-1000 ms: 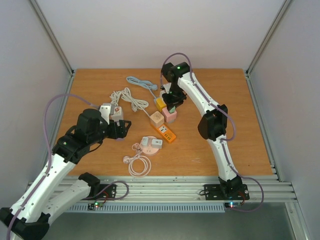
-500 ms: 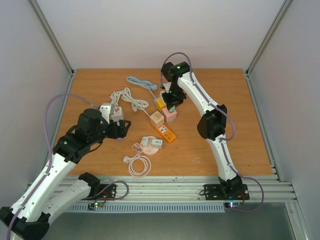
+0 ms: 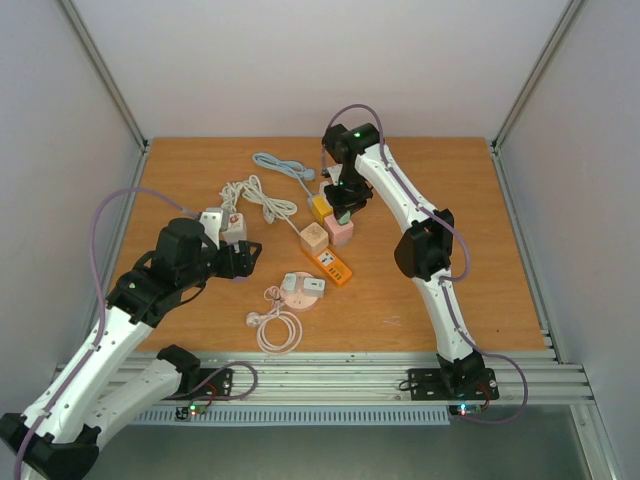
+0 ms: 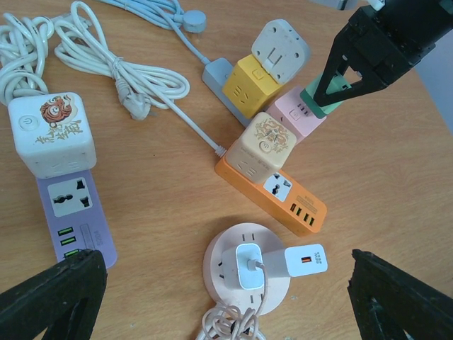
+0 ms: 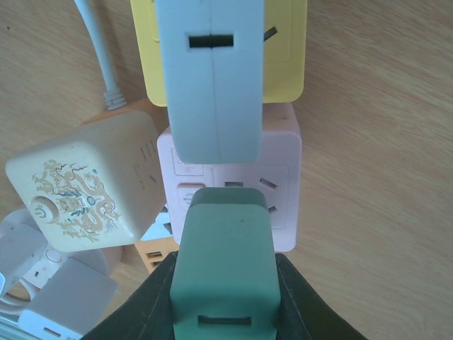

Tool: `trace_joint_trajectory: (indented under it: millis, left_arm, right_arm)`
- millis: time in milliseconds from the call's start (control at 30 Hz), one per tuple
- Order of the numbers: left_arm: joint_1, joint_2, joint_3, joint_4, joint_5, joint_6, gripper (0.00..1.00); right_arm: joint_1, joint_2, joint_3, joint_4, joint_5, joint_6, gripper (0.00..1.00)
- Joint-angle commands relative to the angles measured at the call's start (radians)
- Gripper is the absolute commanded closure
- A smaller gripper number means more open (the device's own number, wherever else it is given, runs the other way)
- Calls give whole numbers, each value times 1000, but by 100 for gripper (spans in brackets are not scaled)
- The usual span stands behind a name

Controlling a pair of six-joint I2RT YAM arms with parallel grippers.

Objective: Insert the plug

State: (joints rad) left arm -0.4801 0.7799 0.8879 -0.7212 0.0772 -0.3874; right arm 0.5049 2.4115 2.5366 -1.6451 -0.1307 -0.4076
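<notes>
Above pink cube (image 5: 279,184), right hand (image 5: 224,287) pinches one green plug (image 5: 223,241); left hand (image 3: 246,258) spread

overhead view, wrist close-ups share pink cube (image 4: 293,117)

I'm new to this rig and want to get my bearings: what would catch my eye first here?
The right gripper, shut on a green plug, is poised over a pink socket cube at mid-table, in a bright cluster with a yellow cube and an orange strip. The left gripper stands open further left, near a purple strip with tangled white cables beyond it.
</notes>
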Motion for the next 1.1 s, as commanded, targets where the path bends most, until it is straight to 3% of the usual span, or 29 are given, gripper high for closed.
trace_joint_trajectory:
  millis: [0, 667, 1067]
  left_arm:
    - [-2, 1, -9, 11, -15, 15, 6]
    - [-2, 6, -9, 11, -19, 16, 6]
    - [-2, 10, -9, 10, -21, 16, 6]
  right_arm:
    - [-3, 46, -7, 27, 9, 19, 98]
    - [-4, 15, -51, 76, 29, 26, 99]
    - [-4, 13, -229, 145, 16, 37, 96]
